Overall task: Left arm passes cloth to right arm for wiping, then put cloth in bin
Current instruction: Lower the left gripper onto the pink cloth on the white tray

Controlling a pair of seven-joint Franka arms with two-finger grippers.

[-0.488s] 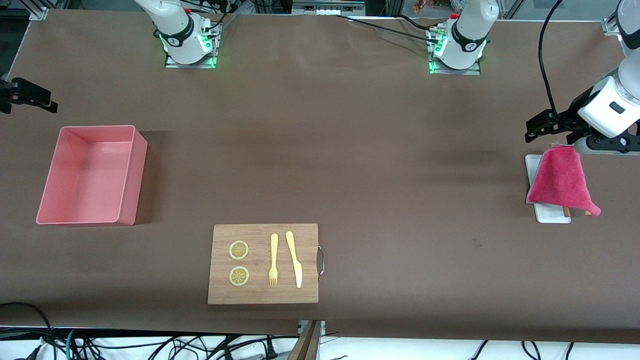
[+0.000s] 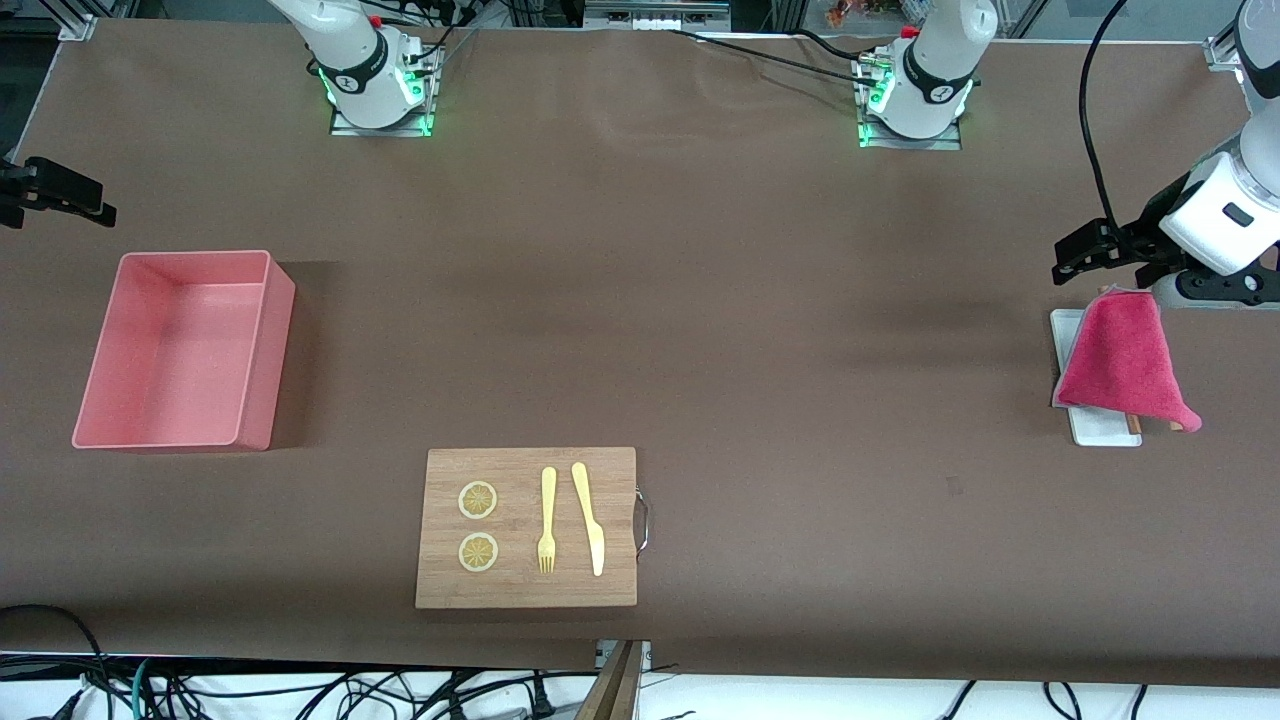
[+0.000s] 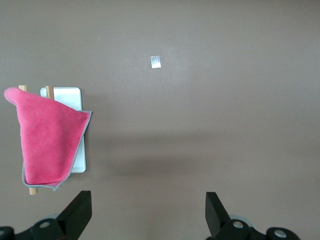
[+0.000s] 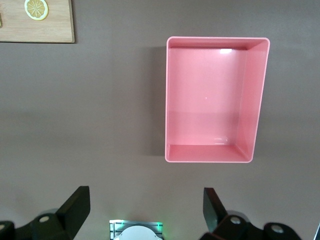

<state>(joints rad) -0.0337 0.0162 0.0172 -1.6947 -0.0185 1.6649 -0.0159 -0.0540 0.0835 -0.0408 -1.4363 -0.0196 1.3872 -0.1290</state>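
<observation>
The magenta-pink cloth (image 2: 1125, 360) lies draped over a small white tray (image 2: 1100, 428) and two wooden chopsticks (image 2: 1133, 424) at the left arm's end of the table. It also shows in the left wrist view (image 3: 47, 142). My left gripper (image 2: 1085, 255) is open and empty, up in the air over the bare table beside the tray; its jaws stand wide apart (image 3: 148, 215). The salmon-pink bin (image 2: 265, 350) stands empty at the right arm's end, also in the right wrist view (image 4: 255, 100). My right gripper (image 2: 55, 190) waits open and empty (image 4: 146, 212) over the table by the bin.
A wooden cutting board (image 2: 525, 590) lies near the front camera, with two lemon slices (image 2: 478, 500), a yellow fork (image 2: 546, 520) and a yellow knife (image 2: 588, 515). Its corner shows in the right wrist view (image 4: 40, 30). A small mark (image 2: 953, 486) is on the table.
The left arm's wrist has not moved. The cloth, the bin and the right arm have not moved.
</observation>
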